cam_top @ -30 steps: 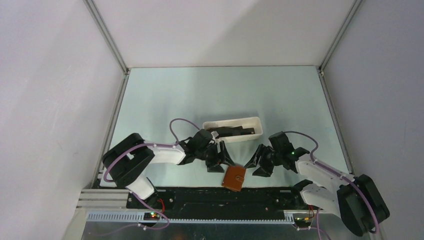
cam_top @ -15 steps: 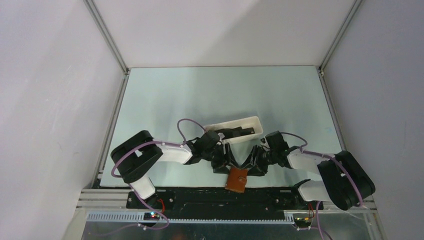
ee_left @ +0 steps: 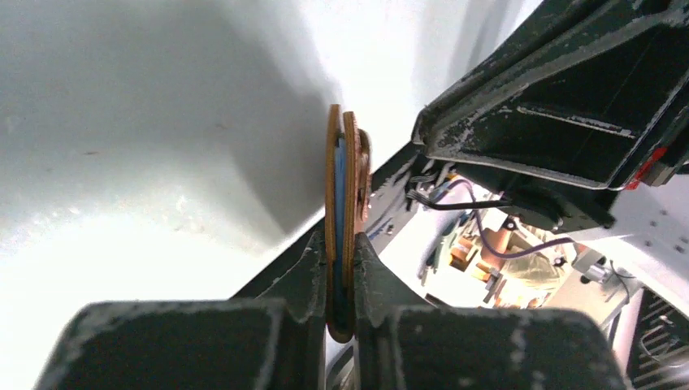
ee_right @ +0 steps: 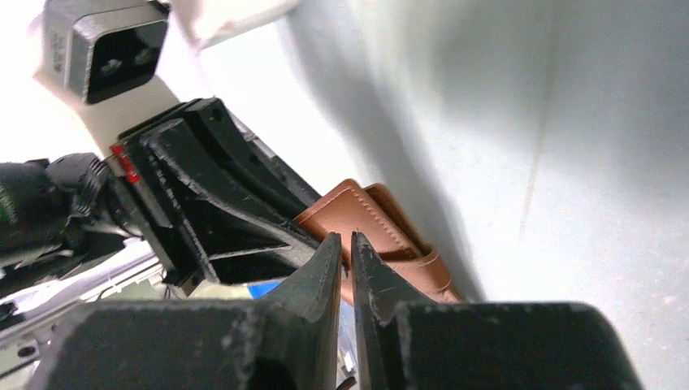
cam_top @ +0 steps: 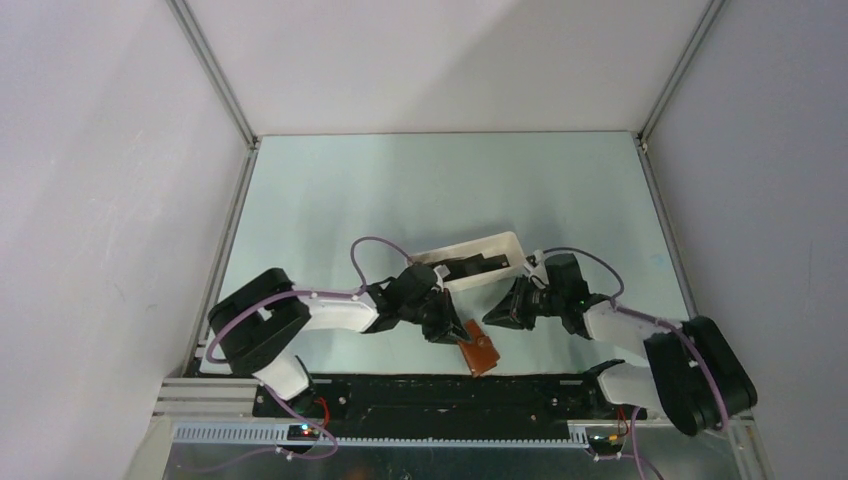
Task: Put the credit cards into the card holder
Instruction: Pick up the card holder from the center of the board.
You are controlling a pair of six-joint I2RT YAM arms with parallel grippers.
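Up front, left gripper (ee_left: pixel 340 253) clamps the card holder (ee_left: pixel 344 166); right gripper (ee_right: pixel 345 245) looks nearly closed.

Soft even overhead light in the top view, table (cam_top: pixel 400 190) crisp, faint shadows beneath the arms (cam_top: pixel 330 310), left wrist view glaring white at lower left, card holder (ee_left: pixel 342 187) sharp, near fingers (ee_left: pixel 309 284) soft, right wrist view overexposed upper left.

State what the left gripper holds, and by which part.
The left gripper holds the wallet, pinching its folded leaves together at one end.
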